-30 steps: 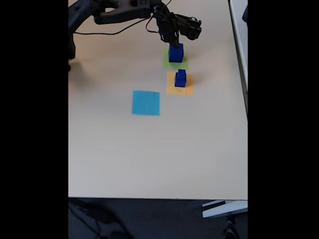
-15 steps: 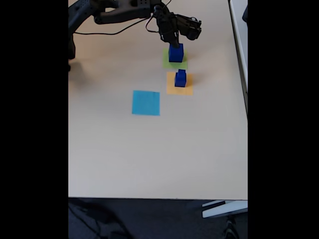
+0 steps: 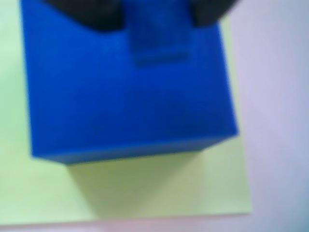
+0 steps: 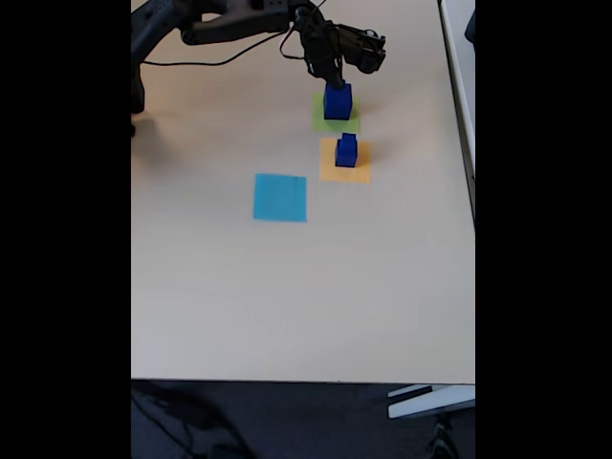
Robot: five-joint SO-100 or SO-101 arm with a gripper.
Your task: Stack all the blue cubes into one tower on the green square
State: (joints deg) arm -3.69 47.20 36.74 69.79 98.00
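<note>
Gripper (image 4: 334, 80) sits directly above the large blue cube (image 4: 337, 101) at the far side of the table (image 4: 287, 306). In the wrist view a smaller blue cube (image 3: 157, 36) shows between the dark fingers (image 3: 91, 12), atop the large one; whether it is clamped cannot be told. The large cube rests on the green square (image 3: 145, 188). Nearer, two stacked blue cubes (image 4: 346, 150) stand on the orange square (image 4: 342, 170); the light blue square (image 4: 280, 197) lies nearer left.
</note>
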